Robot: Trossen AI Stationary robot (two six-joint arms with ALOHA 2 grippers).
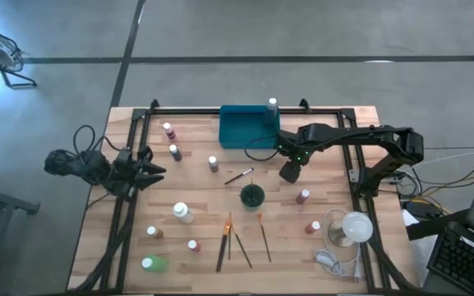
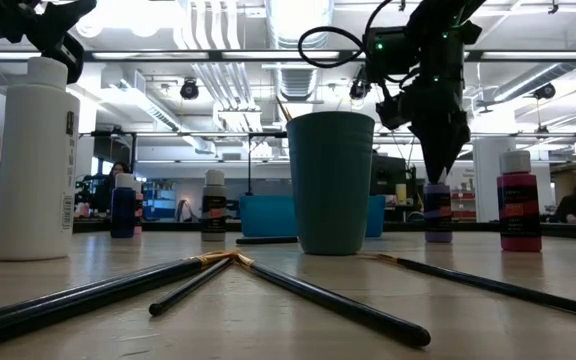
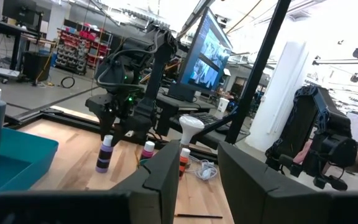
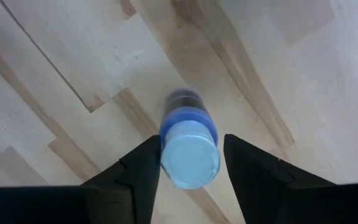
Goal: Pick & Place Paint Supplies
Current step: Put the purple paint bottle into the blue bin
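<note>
The right gripper (image 4: pixel 190 163) is hanging straight over a purple bottle (image 4: pixel 188 146), its fingers (image 4: pixel 143 168) standing apart on either side of the white cap and not yet clamping. That bottle is standing upright on the wooden table (image 1: pixel 204 205), just right of the dark green cup (image 1: pixel 252 196) and in front of the teal tray (image 1: pixel 245 127). One finger is looking very close to the cap, so I reckon an off-centre descent is risking a nudge that tips the bottle. The left gripper (image 3: pixel 194 171) is waiting, part open and empty, at the table's left edge.
</note>
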